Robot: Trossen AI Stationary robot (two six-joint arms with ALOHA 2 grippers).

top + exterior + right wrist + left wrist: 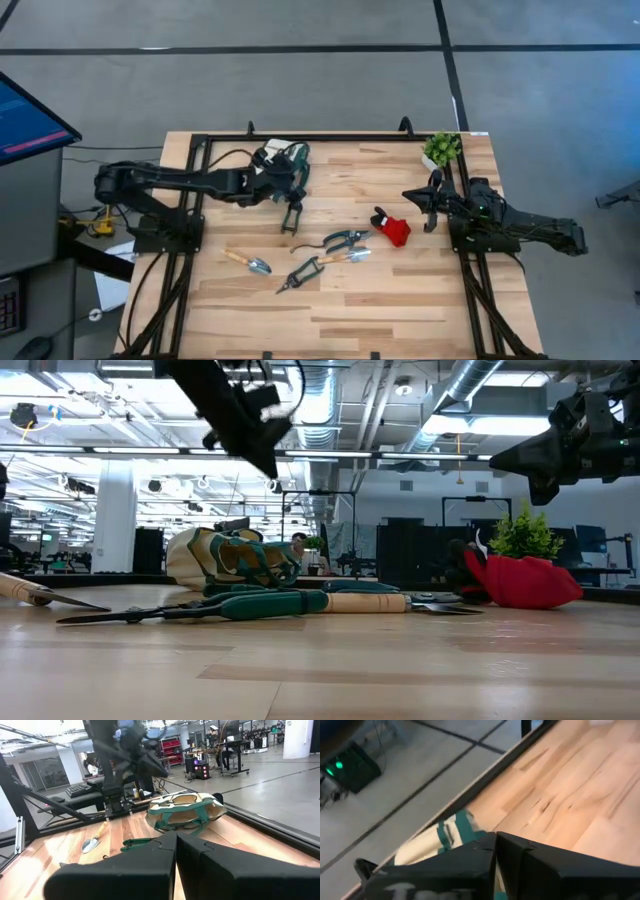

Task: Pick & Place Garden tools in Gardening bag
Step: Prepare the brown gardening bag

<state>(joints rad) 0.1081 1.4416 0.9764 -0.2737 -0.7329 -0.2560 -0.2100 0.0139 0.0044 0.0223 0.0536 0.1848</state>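
Note:
The gardening bag (pixel 285 158), cream with green trim, lies on the table by the far edge; it also shows as the bag (pixel 185 812) in the right wrist view. The garden tools lie flat on the wood: a trowel (pixel 250 263), pruners (pixel 346 238), black clippers (pixel 299 273), a wood-handled tool (pixel 346 257) and a red-and-black piece (pixel 392 230). My left gripper (pixel 291 222) hangs shut above the table just on the near side of the bag, holding nothing; the bag's edge (pixel 447 837) shows past its fingers. My right gripper (pixel 415 196) waits shut at the right side.
A small green potted plant (pixel 442 148) stands at the far right corner, close to my right arm. A black frame rail (pixel 330 138) runs along the far edge behind the bag. Bare wood lies along the near edge (pixel 350 320).

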